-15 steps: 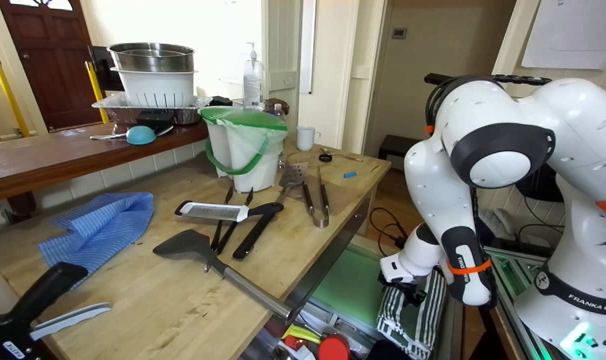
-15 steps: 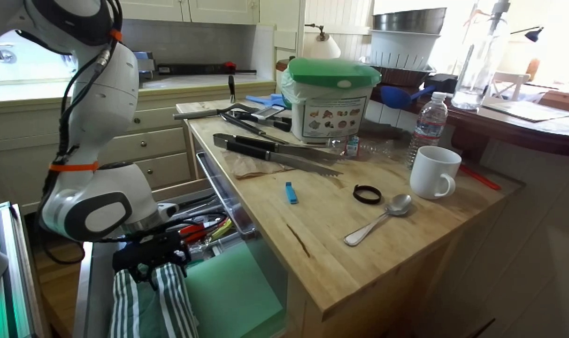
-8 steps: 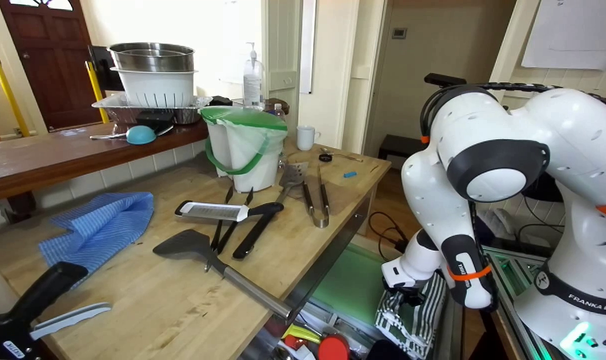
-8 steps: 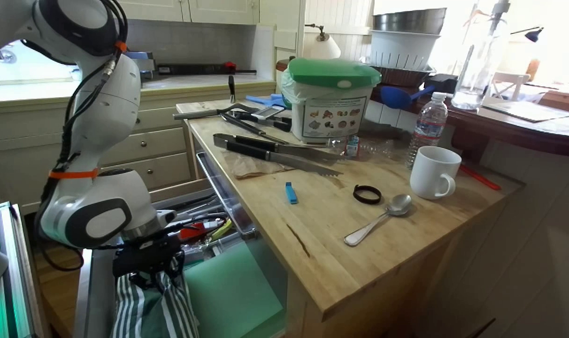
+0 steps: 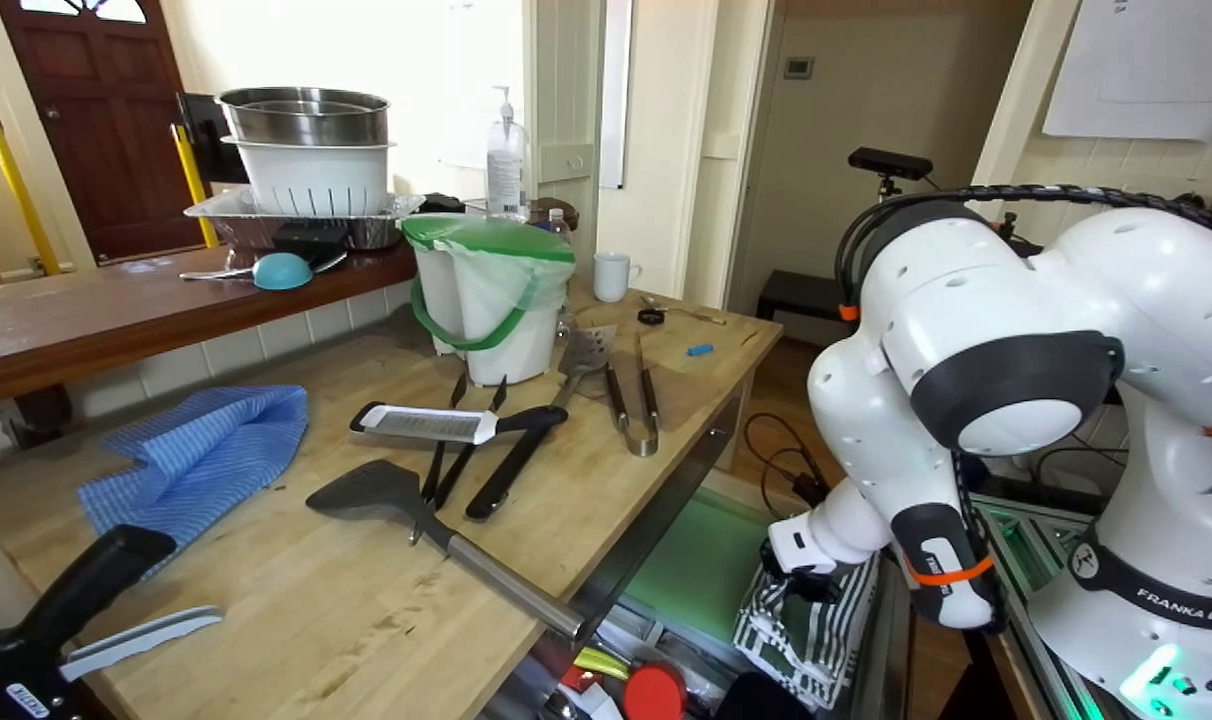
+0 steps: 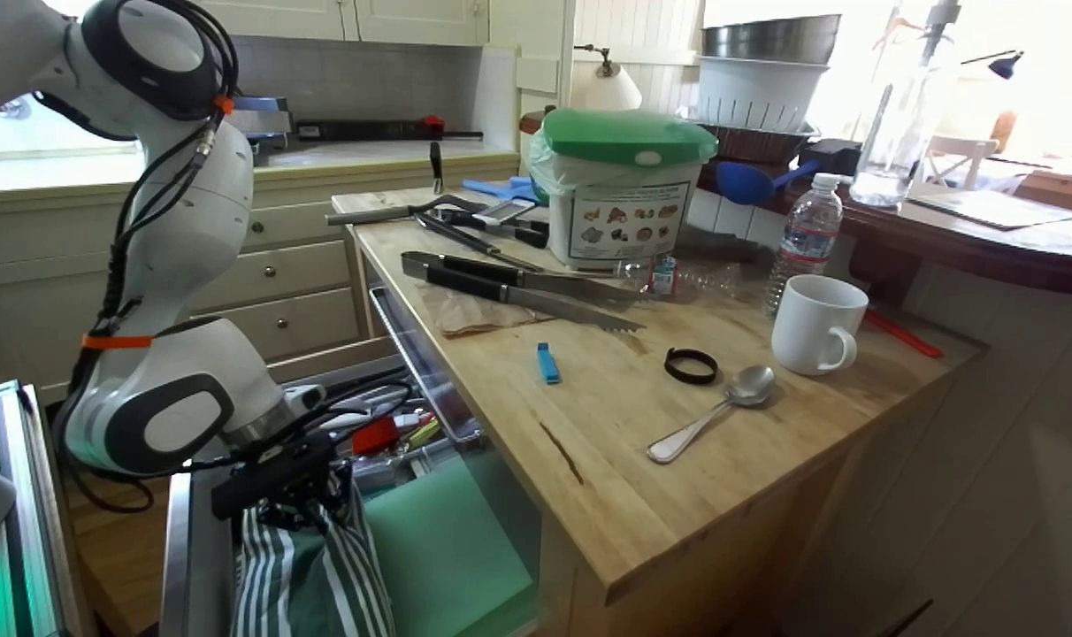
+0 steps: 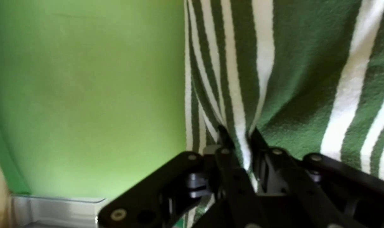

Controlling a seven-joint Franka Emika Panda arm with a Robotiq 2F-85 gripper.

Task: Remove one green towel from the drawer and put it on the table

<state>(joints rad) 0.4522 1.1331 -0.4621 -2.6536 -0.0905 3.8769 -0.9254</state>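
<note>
Gripper (image 7: 239,136) had just closed: jaws clenched a gathered fold of the green-and-white striped towel (image 6: 310,579), which lay in the drawer (image 6: 177,557), left of the wooden table (image 6: 607,495) in an exterior view. Grasp judged made; lift-out remained.

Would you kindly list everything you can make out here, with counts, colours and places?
Table: one, pale wood, central
Drawer: one, grey, open below table
Striped towel: at least one, green and white, in drawer
Flat sheet: one, green, beside towel
Clutter: uncounted, mixed colours, in drawer
Bucket: one, white and green, table
Cloth: one, blue, table
Grater: one, silver and black, table
Turners: two, dark and silver, table
Tongs: apparently two, black and silver, table
Mug: one, white, table
Spoon: one, silver, table
Ring: one, black, table
Water bottle: one, clear, table
Colander: one, white, ledge
Pump bottle: one, clear, ledge
Robot arm: one, white and black, over drawer
Fingers: two, black, pinching towel
</note>
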